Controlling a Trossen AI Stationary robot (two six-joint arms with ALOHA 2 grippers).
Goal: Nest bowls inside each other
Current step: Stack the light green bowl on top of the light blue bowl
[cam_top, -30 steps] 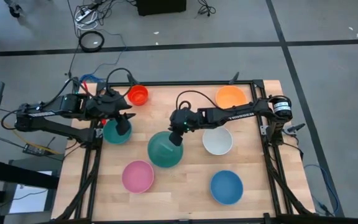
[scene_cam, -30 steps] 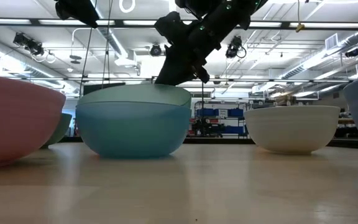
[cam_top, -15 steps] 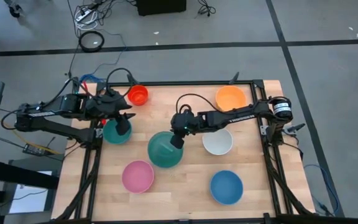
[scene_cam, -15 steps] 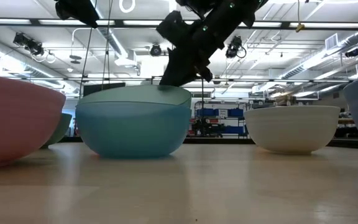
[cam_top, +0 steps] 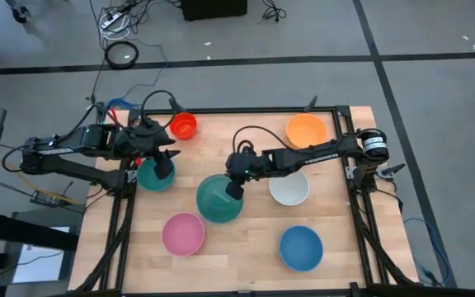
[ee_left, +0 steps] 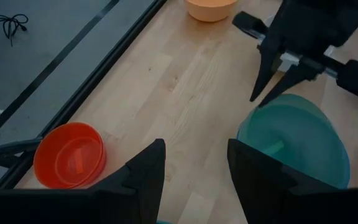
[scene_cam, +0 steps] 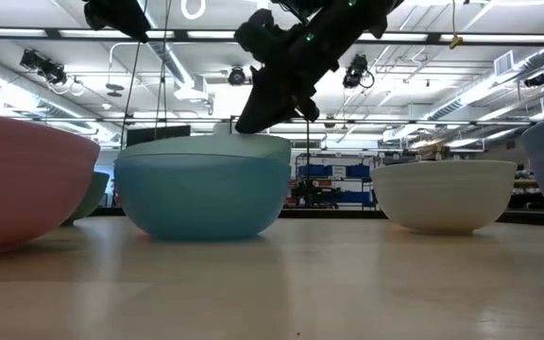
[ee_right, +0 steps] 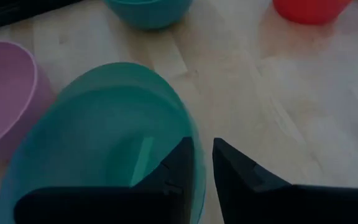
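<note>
High view: right gripper (cam_top: 235,185) sits at the far rim of the big green bowl (cam_top: 219,199), mid-bench. Right wrist view shows one finger inside the rim, one outside, a narrow gap with the wall between them; looks clamped or nearly so, can't tell for sure whether the pinch is firm. Low view shows that bowl sitting tilted in a light blue bowl (scene_cam: 201,194), so that nest is not done yet. Left gripper (cam_top: 162,167) hangs over the teal bowl (cam_top: 155,175) by the left edge, fingers apart, nothing in them. Others all sit apart: red bowl (cam_top: 183,126) at far-left corner, orange bowl (cam_top: 306,129) near far-right corner, white bowl (cam_top: 289,187) just right of the stack, pink bowl (cam_top: 182,233) near the front edge, left side, blue bowl (cam_top: 300,247) front right. Risks, my guess: a thin rim pinch on slick plastic could slip on the lift, bowl tips and drops. If the green bowl is wedged in the light blue one, both may come up together, then the lower falls off. One-sided hold means the bowl hangs tilted, could clip the white bowl when swung. Both arms work close, so collision is possible near the teal bowl.
</note>
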